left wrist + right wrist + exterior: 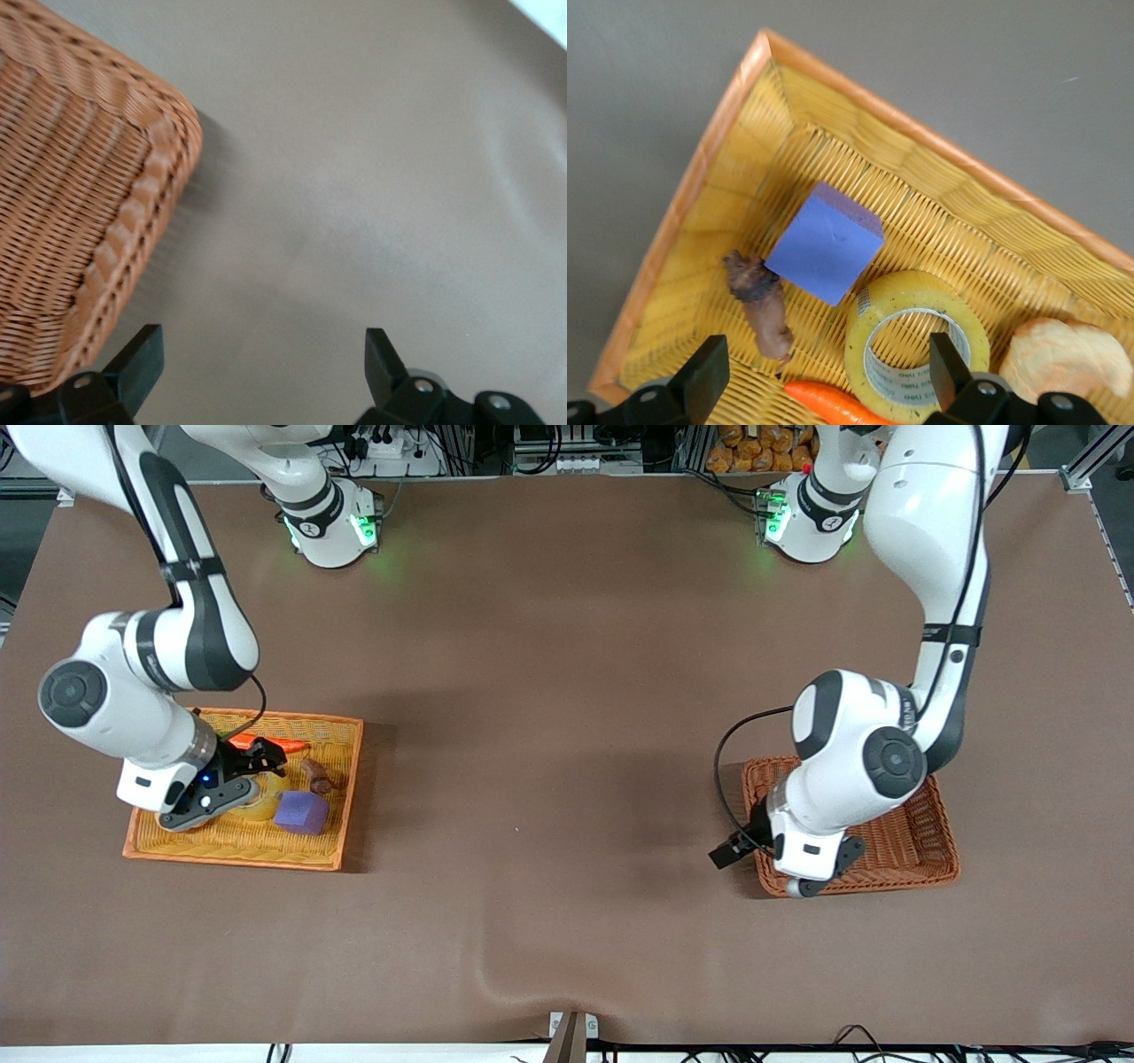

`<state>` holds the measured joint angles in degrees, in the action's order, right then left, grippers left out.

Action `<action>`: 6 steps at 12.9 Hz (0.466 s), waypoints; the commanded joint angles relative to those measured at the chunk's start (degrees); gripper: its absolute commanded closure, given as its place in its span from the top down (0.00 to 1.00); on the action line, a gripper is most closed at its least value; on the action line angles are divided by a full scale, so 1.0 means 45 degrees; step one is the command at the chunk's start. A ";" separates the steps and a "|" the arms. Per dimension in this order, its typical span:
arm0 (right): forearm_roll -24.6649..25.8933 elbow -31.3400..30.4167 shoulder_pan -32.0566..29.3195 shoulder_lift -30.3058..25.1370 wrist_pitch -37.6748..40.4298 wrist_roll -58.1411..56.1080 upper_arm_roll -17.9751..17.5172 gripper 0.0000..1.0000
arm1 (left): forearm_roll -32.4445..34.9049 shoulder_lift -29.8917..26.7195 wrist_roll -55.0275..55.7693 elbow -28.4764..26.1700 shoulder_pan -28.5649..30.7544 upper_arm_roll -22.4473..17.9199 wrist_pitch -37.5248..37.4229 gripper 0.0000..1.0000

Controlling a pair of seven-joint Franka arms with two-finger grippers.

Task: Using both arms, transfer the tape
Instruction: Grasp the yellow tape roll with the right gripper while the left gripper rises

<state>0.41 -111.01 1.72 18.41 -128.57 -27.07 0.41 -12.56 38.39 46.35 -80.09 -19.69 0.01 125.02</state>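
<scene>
Worktop [567, 717]: brown covering, carrying two trays well apart, one toward each arm's end. Yellow woven tray [337, 731], toward the right arm's end: holds the tape [915, 345], a purple cube [826, 251], a carrot [837, 405], a pale bread-like piece [1063, 359] and a small brown object [764, 305]. Brown wicker tray [930, 841], toward the left arm's end: nothing is seen in the part that shows. Right gripper [232, 772]: held well above the yellow tray with fingers spread wide and nothing between them; in the right wrist view one finger [950, 365] is seen over the roll's hollow core and the other off past the carrot. Left gripper [264, 361]: over the brown tray's corner and the bare worktop beside it, fingers likewise apart and empty; this arm is on the move. Tape: lying flat, ring upward, just beside the cube. Step judged in hand: pickup by the right arm. A descent is advised with one finger inside the core and one outside the wall, on the side away from cube and carrot, so that neighbours are not nudged.
</scene>
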 commanded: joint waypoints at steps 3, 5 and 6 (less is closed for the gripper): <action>-0.0092 0.0080 -0.0225 0.0693 0.0037 -0.0899 -0.0112 1.00 | 0.1284 0.0746 0.0596 0.0494 -0.1053 -0.0333 0.0051 1.00; -0.0092 0.0060 -0.0810 0.0812 0.0056 -0.1813 -0.0112 1.00 | 0.1383 0.0961 0.0618 0.0513 -0.1150 -0.0392 0.0031 1.00; -0.0111 0.0041 -0.0928 0.0851 0.0037 -0.1876 -0.0112 1.00 | 0.1771 0.0923 0.0579 0.0513 -0.1403 -0.0392 -0.0162 1.00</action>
<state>0.41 -111.01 -0.01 21.90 -128.66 -32.57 0.52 -7.31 41.54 48.10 -79.55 -24.38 -0.74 125.10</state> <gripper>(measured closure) 0.000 0.000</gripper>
